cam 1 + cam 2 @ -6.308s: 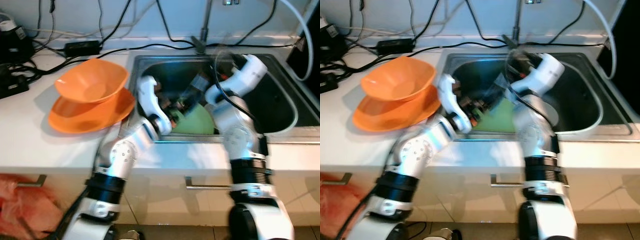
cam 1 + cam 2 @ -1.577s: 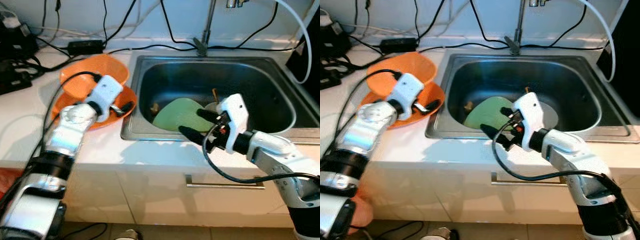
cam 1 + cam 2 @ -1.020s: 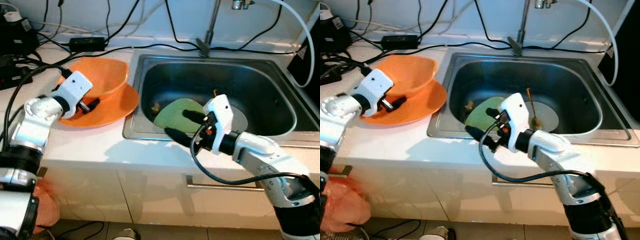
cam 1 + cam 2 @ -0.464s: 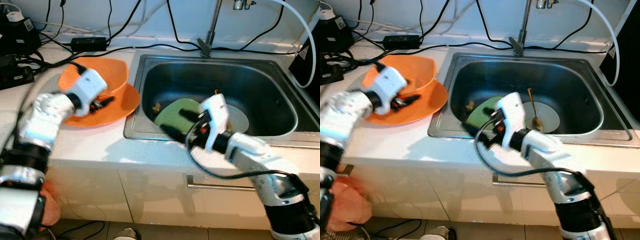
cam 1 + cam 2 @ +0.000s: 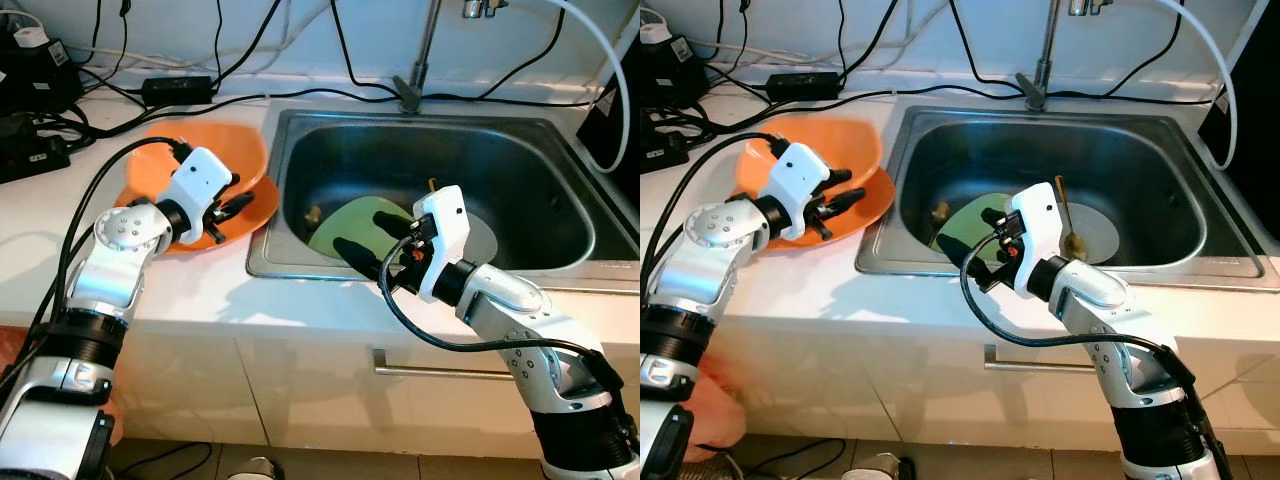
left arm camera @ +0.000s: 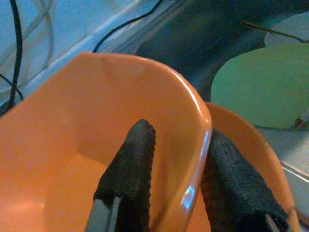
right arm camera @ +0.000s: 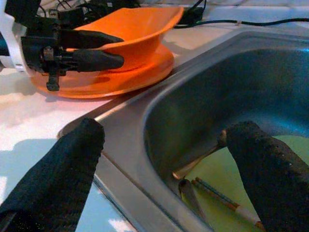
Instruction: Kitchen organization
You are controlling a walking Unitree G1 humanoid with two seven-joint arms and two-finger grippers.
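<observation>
Meanwhile, on the smooth white countertop, a glossy orange plastic bowl with a flared, squarish rim sat nested on a wider orange plate, just beside the left edge of the stainless-steel sink. The left gripper straddled the bowl's near rim, one ribbed black finger inside the bowl and the other outside between bowl and plate, the thin wall pinched between them. The right gripper hovered at the sink's front left edge with its two textured fingers spread wide, holding nothing; one hung over the brushed-metal rim and the other over the basin. Down in the basin lay a flat pale-green plate with rounded corners, tilted against the left side, and next to it a round white plate lying on the sink floor. A brass-coloured spoon with a long thin handle rested across the white plate, and a pair of slender chopsticks lay on the green plate. Black cables trailed over the counter behind the sink, past a black power adapter and the chrome tap stem.
</observation>
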